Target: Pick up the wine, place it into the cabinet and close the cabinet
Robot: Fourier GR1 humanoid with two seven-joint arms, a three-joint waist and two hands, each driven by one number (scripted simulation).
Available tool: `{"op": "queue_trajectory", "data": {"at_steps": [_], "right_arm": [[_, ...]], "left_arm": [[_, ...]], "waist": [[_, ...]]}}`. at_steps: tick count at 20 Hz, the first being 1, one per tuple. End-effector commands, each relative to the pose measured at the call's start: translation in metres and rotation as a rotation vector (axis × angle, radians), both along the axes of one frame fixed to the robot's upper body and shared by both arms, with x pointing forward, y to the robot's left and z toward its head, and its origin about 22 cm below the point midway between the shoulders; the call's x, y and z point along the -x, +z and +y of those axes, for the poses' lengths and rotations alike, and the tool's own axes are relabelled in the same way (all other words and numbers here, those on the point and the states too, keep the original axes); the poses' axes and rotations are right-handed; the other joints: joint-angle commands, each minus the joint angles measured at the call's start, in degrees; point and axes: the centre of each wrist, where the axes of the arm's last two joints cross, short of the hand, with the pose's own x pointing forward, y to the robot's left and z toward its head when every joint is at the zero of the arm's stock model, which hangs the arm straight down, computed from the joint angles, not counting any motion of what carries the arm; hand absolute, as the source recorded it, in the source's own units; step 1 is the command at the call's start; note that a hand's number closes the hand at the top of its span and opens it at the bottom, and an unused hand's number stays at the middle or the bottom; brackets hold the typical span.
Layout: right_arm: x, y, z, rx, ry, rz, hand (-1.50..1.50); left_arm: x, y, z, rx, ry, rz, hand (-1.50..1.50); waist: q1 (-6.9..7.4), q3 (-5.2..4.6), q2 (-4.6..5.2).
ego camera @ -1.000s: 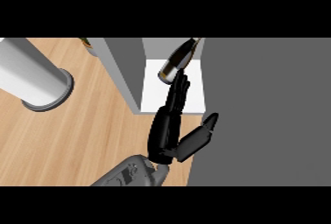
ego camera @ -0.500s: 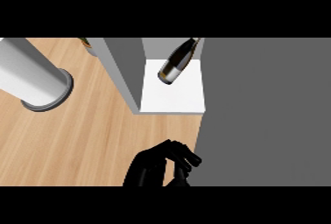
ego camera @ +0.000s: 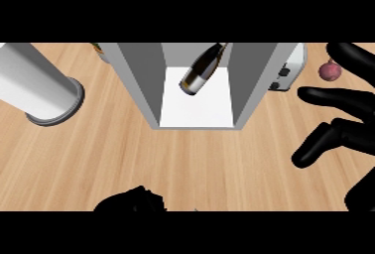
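Observation:
The dark wine bottle [ego camera: 201, 72] stands inside the open grey cabinet [ego camera: 139, 84], on its white floor [ego camera: 198, 110], and no hand touches it. My right hand [ego camera: 353, 138] shows large at the view's right edge, its fingers spread and relaxed and holding nothing, to the right of the cabinet. Only the top of my left hand [ego camera: 133, 201] rises from the lower edge, well in front of the cabinet. No cabinet door is in view.
A tall grey cylinder [ego camera: 42, 92] stands on the wooden counter [ego camera: 110, 154] at the left. A white toaster [ego camera: 293, 67] and a purple round thing [ego camera: 328, 70] sit right of the cabinet, partly behind my right hand.
My left hand let go of the bottle in the cabinet and drew back to the lower edge. The grey panel at the right is gone from view; my right hand has appeared there.

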Motion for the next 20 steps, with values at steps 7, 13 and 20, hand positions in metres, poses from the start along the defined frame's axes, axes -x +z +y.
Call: {"op": "queue_trajectory", "data": {"at_steps": [7,13,20], "right_arm": [[0.026,-0.003,0.045,0.001,0.367,0.117,1.50],[0.026,-0.007,0.096,0.106,0.432,0.143,1.50],[-0.006,-0.011,0.165,0.149,0.340,0.063,1.50]], "left_arm": [[0.015,0.016,0.073,0.027,0.001,-0.062,1.50],[0.015,0.015,0.131,0.011,0.051,-0.069,1.50],[0.012,0.027,0.179,0.000,-0.018,-0.056,1.50]], "waist": [[0.89,-0.59,-0.51],[1.60,-0.66,-0.55],[2.52,-0.55,-0.23]]}}
